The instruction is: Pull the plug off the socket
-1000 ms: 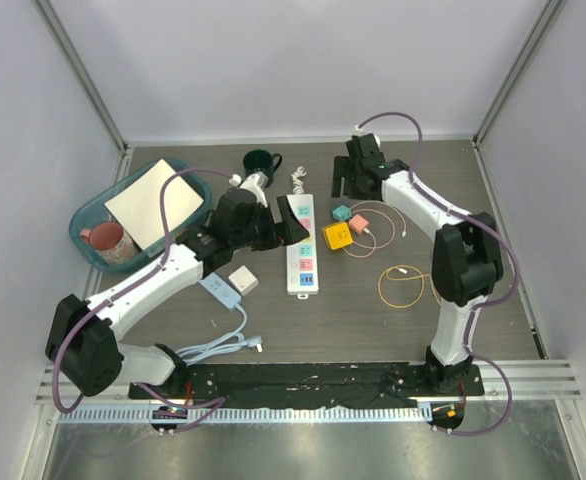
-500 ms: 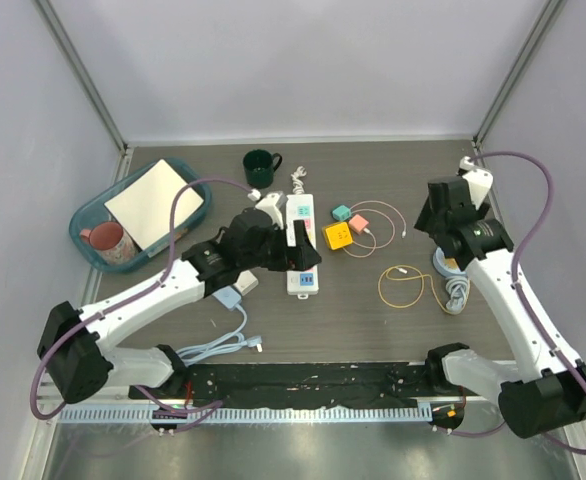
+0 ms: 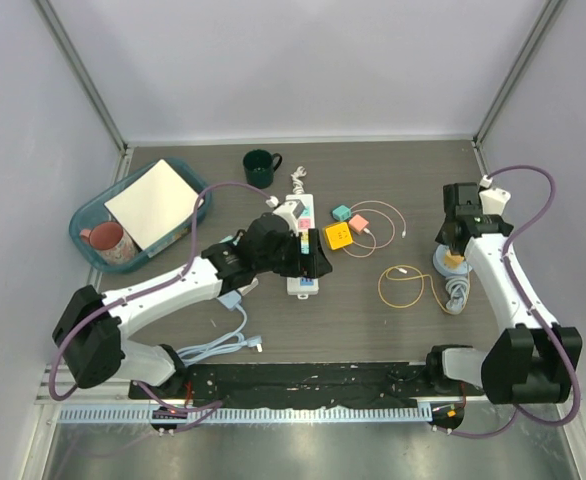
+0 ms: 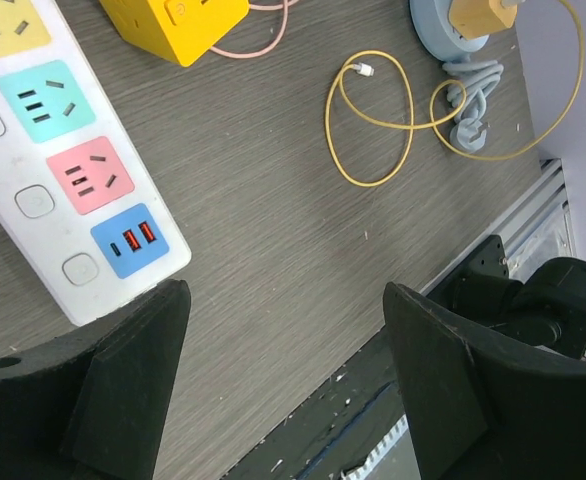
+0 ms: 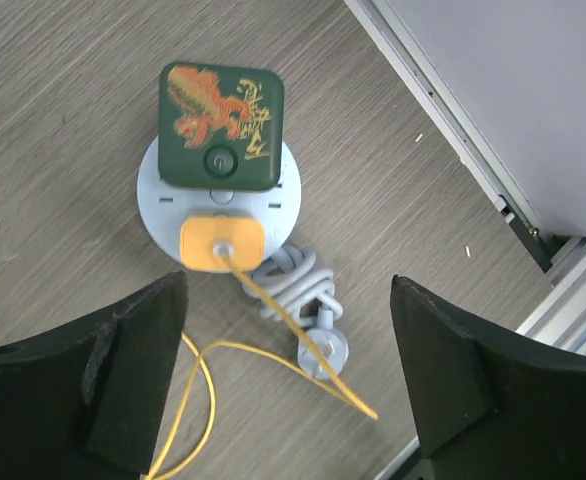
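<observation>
Right wrist view: yellow plug (image 5: 221,243) seated in the rim of the round blue socket (image 5: 158,215) on the desk (image 5: 63,120). Small, rigid and probably light, though the socket may lift with it. It is best gripped across its flat sides, close to the body. Right tool (image 5: 288,325) hangs above, jaws wide apart, with the plug just ahead of centre between them. Left tool (image 4: 285,350), likewise apart, holds nothing.
</observation>
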`<action>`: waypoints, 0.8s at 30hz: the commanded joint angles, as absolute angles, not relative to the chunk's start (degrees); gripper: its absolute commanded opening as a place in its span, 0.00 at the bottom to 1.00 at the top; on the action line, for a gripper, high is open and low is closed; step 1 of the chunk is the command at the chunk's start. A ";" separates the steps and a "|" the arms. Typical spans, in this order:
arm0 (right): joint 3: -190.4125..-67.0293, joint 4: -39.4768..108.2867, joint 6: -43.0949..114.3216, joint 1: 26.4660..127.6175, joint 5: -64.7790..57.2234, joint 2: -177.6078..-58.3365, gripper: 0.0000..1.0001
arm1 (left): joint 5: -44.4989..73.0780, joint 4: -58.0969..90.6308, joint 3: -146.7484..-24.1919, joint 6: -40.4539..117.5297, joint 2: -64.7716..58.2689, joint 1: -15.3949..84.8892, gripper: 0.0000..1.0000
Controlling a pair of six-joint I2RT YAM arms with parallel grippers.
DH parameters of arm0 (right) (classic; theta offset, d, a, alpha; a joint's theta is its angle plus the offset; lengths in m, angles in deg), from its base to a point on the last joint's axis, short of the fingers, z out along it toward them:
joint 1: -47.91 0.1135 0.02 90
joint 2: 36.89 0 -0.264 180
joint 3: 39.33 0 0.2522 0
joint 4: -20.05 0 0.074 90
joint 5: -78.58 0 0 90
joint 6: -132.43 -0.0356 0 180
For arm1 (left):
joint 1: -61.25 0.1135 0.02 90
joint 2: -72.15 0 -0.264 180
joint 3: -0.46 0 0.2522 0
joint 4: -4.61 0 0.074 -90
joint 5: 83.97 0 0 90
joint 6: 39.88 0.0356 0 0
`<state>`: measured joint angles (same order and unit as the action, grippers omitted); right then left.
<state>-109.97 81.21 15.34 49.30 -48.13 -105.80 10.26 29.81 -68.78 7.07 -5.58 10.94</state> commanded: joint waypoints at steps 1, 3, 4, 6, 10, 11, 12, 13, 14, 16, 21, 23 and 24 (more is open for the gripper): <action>-112.76 74.25 16.15 44.94 -45.72 -110.26 0.89 | 12.53 25.49 -71.22 6.44 -6.95 10.45 0.83; -114.78 71.61 17.63 44.58 -43.60 -114.22 0.91 | 13.06 25.31 -71.66 6.35 -7.56 10.27 0.82; -115.13 70.38 17.99 44.49 -42.54 -115.02 0.93 | 12.97 25.31 -71.75 6.44 -7.74 10.01 0.82; -115.40 67.92 18.78 44.23 -41.48 -117.65 0.93 | 12.97 25.40 -71.57 6.35 -7.48 9.92 0.82; -116.37 67.39 19.22 42.99 -41.74 -120.47 0.94 | 12.10 26.19 -71.22 6.52 -6.42 9.92 0.82; -116.37 67.04 19.22 42.38 -41.83 -120.56 0.94 | 11.92 26.11 -71.05 6.61 -6.07 9.92 0.82; -116.37 66.95 19.40 42.03 -41.57 -121.09 0.94 | 11.66 26.02 -70.52 6.44 -5.63 9.92 0.82; -116.46 66.86 19.31 41.68 -41.48 -121.61 0.93 | 11.04 25.93 -70.26 6.35 -5.54 9.92 0.82; -116.54 66.86 19.23 41.41 -41.48 -122.05 0.92 | 11.04 25.67 -70.08 6.17 -5.37 10.01 0.82; -116.98 66.77 19.40 40.97 -40.86 -123.63 0.90 | 11.13 25.40 -69.90 5.91 -5.45 9.92 0.82; -117.07 65.98 20.36 40.80 -39.81 -125.31 0.76 | 11.21 25.23 -69.82 5.91 -5.72 9.92 0.82; -116.37 65.45 20.80 40.80 -39.46 -125.48 0.73 | 11.13 25.23 -69.64 5.73 -5.28 9.92 0.81; -116.02 65.36 20.89 40.80 -39.46 -125.40 0.72 | 11.13 25.23 -69.38 5.82 -5.10 9.92 0.81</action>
<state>-115.00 67.74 19.84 40.89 -40.32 -125.73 11.61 27.98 -69.42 5.80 -7.42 10.20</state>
